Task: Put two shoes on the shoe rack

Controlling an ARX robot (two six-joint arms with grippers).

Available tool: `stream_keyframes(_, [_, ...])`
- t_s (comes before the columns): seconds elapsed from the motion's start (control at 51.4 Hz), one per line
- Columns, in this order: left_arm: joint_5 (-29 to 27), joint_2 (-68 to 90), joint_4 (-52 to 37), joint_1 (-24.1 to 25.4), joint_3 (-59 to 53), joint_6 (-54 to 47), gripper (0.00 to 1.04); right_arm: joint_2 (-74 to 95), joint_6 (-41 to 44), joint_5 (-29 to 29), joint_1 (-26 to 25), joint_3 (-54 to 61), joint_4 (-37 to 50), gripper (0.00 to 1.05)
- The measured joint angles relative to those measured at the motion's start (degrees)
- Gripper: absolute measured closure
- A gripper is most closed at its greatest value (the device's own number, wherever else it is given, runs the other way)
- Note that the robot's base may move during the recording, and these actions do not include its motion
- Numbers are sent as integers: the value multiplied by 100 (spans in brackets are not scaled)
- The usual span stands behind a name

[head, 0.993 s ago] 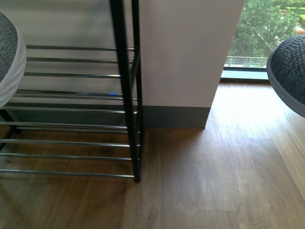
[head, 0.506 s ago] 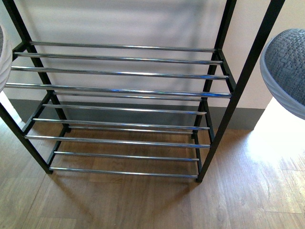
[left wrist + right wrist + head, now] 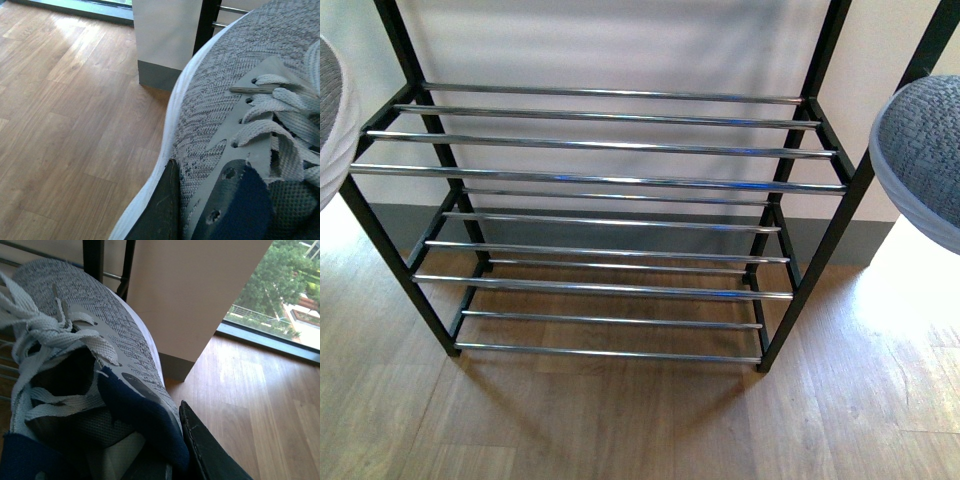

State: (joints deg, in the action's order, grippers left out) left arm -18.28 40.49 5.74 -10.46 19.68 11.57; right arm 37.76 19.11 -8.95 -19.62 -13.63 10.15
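**Floor** (image 3: 620, 430): wood planks. It carries the rack, which stands at the foot of the wall.

**Wall** (image 3: 620, 50): pale and plain, directly behind the rack. A grey skirting (image 3: 415, 225) runs along its base.

**Shoe rack** (image 3: 600, 178): thin black frame with tiers of parallel silver rods. It stands upright on the floor with its back to the wall. In the front view you see it head-on, and it fills the middle of the view.

**Window** (image 3: 280, 295): it meets the floor past the wall's corner, and green trees show outside.

**Right shoe** (image 3: 925, 150): grey knit with a white sole. It is held in the air, off the rack, just outside the rack's right front post at the level of the upper tier. The right wrist view shows its laces and dark collar close up (image 3: 100, 325).

**Left shoe** (image 3: 330, 120): the matching shoe. It is held in the air, off the rack, beside the rack's left posts, and only a sliver of it shows in the front view. The left wrist view shows its knit upper and grey laces (image 3: 225, 100).

**Right gripper** (image 3: 160, 460): clamped on the right shoe. You see one dark finger (image 3: 207, 450) pressed against the shoe's outer side, and the other finger is hidden.

**Left gripper** (image 3: 200, 220): clamped on the left shoe. One dark finger (image 3: 161, 210) lies against the sole edge, and the other finger is hidden.
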Motion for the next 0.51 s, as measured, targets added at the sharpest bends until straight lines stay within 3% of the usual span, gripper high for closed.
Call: stream_keyframes(0.506, [66, 7, 0, -9, -2, 0, 103, 2, -2, 55, -4, 11, 0, 103])
